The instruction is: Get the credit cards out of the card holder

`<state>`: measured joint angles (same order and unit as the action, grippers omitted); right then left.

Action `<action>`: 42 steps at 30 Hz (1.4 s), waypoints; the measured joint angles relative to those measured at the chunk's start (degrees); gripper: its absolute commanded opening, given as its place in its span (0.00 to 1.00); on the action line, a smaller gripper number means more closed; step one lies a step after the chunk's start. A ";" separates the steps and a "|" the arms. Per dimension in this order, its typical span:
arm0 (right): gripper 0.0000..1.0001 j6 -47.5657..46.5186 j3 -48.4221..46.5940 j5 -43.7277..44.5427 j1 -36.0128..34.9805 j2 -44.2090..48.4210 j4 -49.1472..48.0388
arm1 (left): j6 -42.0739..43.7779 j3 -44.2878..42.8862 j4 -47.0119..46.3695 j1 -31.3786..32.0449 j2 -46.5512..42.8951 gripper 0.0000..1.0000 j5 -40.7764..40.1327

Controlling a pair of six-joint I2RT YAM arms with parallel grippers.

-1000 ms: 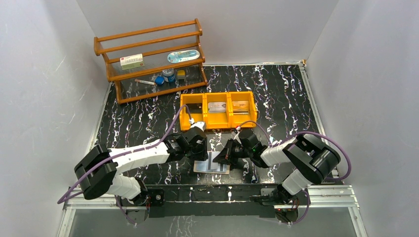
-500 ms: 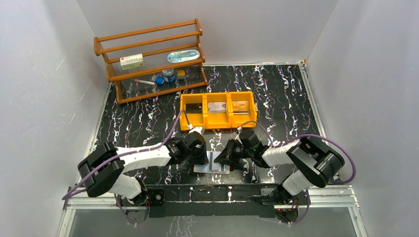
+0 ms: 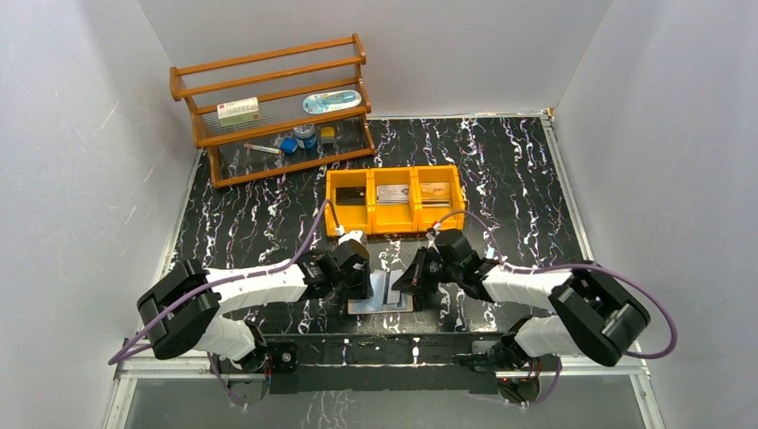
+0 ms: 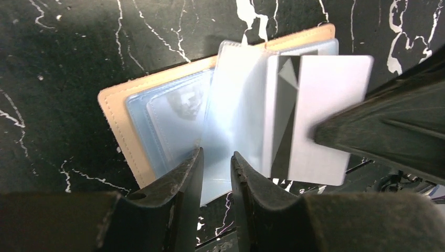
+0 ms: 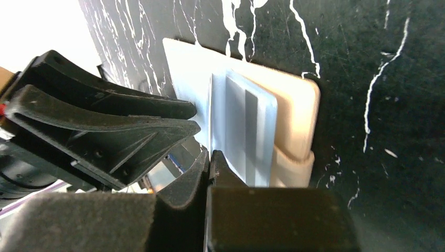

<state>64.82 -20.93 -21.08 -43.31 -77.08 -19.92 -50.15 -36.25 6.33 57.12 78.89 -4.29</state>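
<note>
The card holder (image 4: 118,121) lies open on the black marble table, tan cover down and pale blue pocket panels up. My left gripper (image 4: 216,157) stands on its near edge, jaws a narrow gap apart, tips on a blue panel. A silvery-white credit card (image 4: 325,105) with a dark stripe sticks out of the right pocket. My right gripper (image 5: 209,155) is shut on that card's (image 5: 244,121) edge. From above, both grippers (image 3: 362,288) (image 3: 407,284) meet over the holder (image 3: 393,307).
A yellow three-compartment bin (image 3: 394,198) stands just behind the holder, with cards lying in it. A wooden shelf rack (image 3: 273,107) with small items stands at the back left. White walls close in both sides.
My left gripper has come nearer and settled on the holder's left half. The right arm's elbow has swung out to the right while its gripper stays at the card.
</note>
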 measured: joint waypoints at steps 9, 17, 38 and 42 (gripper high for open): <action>0.02 -5.14 -5.09 6.45 -0.07 8.02 12.52 | 0.85 -0.31 6.86 0.00 -2.97 0.29 -3.41; 0.00 -6.23 -5.55 6.14 -0.07 7.06 13.81 | 2.29 -2.75 10.84 0.00 -4.11 0.41 -4.90; 0.00 -24.87 -20.11 20.26 -0.04 11.23 23.19 | 16.20 -16.63 31.34 -19.06 -16.26 0.98 -11.54; 0.00 -29.92 -22.49 22.77 0.07 10.45 23.91 | 20.24 -17.79 32.65 -25.64 -18.75 0.98 -10.67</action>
<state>34.89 -43.42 1.69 -43.24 -66.63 3.99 -29.91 -54.04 38.98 31.48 60.14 -14.96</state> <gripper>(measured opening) 0.054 0.983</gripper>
